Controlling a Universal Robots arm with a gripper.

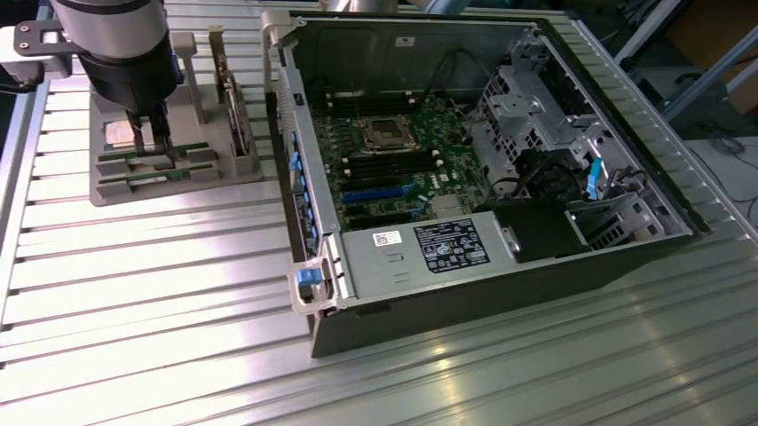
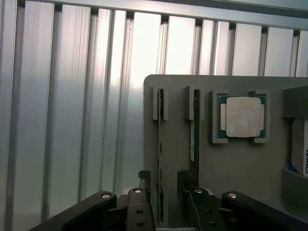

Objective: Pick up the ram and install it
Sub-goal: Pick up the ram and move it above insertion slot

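Two ram sticks stand on edge in a grey holder (image 2: 231,163). In the wrist view, one ram stick (image 2: 160,139) runs between my fingertips, and the other ram stick (image 2: 195,125) lies just outside one finger. My gripper (image 2: 163,185) is open and straddles the first stick, with a gap on each side. In the exterior view, the gripper (image 1: 154,146) reaches down onto the holder (image 1: 119,191) at the far left, where the green ram sticks (image 1: 133,167) lie side by side.
A square silver-topped processor (image 2: 242,117) sits in the holder beside the sticks. An expansion card (image 1: 237,115) stands upright at the holder's edge. An open computer case (image 1: 474,266) with its motherboard (image 1: 397,151) fills the exterior view's right. Everything rests on a ribbed metal table (image 1: 142,293).
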